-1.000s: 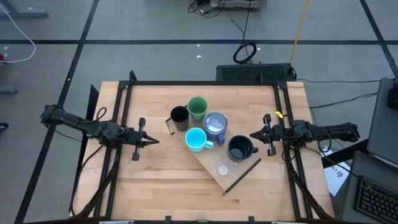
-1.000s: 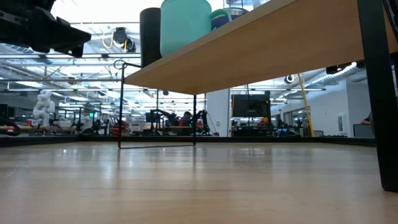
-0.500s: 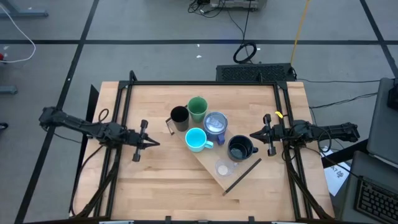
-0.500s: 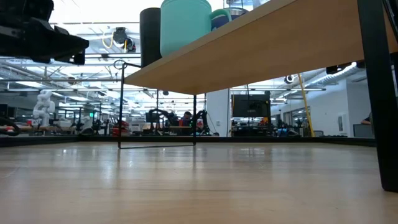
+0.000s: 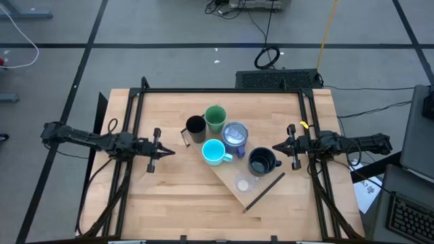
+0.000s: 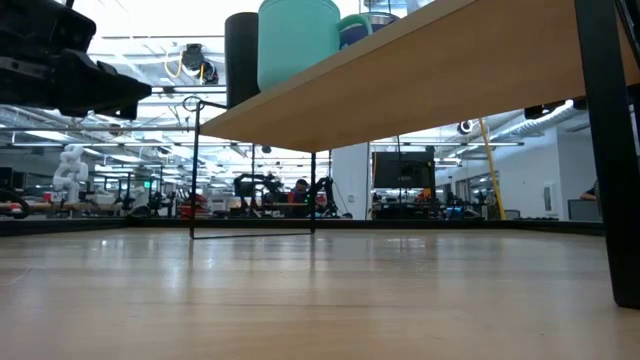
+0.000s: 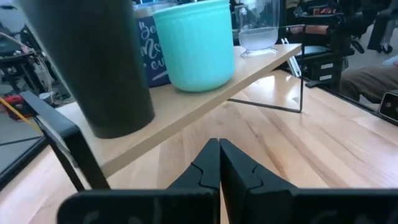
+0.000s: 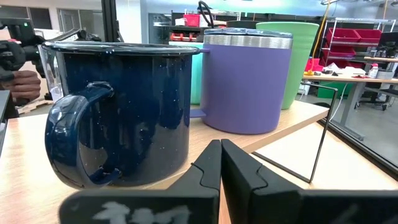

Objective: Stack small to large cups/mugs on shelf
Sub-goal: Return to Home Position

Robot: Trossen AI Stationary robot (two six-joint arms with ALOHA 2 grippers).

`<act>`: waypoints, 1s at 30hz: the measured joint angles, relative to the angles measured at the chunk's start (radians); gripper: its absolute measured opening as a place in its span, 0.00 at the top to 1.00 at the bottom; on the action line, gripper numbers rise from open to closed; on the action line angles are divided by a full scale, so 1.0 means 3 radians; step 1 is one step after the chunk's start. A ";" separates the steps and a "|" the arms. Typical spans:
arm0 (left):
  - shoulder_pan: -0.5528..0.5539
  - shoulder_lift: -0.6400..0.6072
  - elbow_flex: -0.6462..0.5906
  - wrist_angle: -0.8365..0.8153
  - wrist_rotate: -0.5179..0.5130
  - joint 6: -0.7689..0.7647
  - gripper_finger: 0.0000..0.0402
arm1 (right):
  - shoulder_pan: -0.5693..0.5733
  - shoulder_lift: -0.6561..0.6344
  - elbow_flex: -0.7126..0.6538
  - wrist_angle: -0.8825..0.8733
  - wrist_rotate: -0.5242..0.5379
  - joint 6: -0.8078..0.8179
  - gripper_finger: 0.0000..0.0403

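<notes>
You've got all six vessels on the shelf (image 5: pixel 230 173), mid-table: black cup (image 5: pixel 196 127), green cup (image 5: pixel 215 118), purple tumbler (image 5: pixel 235 134), cyan mug (image 5: pixel 213 152), navy mug (image 5: pixel 260 162), and clear glass (image 5: pixel 243 184) at the end nearer the R arm. L gripper (image 5: pixel 165 152) sits left of the shelf, fingers together, empty. R gripper (image 5: pixel 277 147) sits on the opp. side, likewise closed w/ nothing held.

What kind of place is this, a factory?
Probably a robotics lab in a big open hall: a left arm and right arm flank a wooden table, cables lie on the taped floor, and lit workstations stretch behind.
</notes>
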 joint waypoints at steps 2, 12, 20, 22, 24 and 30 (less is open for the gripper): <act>0.0013 -0.0085 0.0000 -0.0073 -0.0013 0.0025 1.00 | 0.0000 0.0000 0.0001 0.0000 0.0000 0.0000 1.00; 0.0107 -0.0596 0.0000 -0.0531 -0.0198 -0.0006 1.00 | 0.0000 0.0000 0.0001 0.0000 0.0000 0.0000 1.00; 0.0107 -0.1002 0.0004 -0.0835 -0.0254 -0.0087 1.00 | 0.0001 -0.0001 0.0000 0.0000 0.0000 -0.0001 1.00; 0.0107 -0.1059 0.0005 -0.0842 -0.0248 -0.0076 1.00 | 0.0000 -0.0001 0.0001 0.0000 0.0000 -0.0001 1.00; 0.0107 -0.1098 0.0005 -0.0846 -0.0242 -0.0038 1.00 | 0.0001 -0.0001 0.0000 0.0000 0.0000 0.0000 1.00; 0.0145 -0.1165 0.0005 -0.0852 -0.0093 0.0091 1.00 | 0.0001 -0.0001 0.0000 0.0000 0.0000 0.0000 1.00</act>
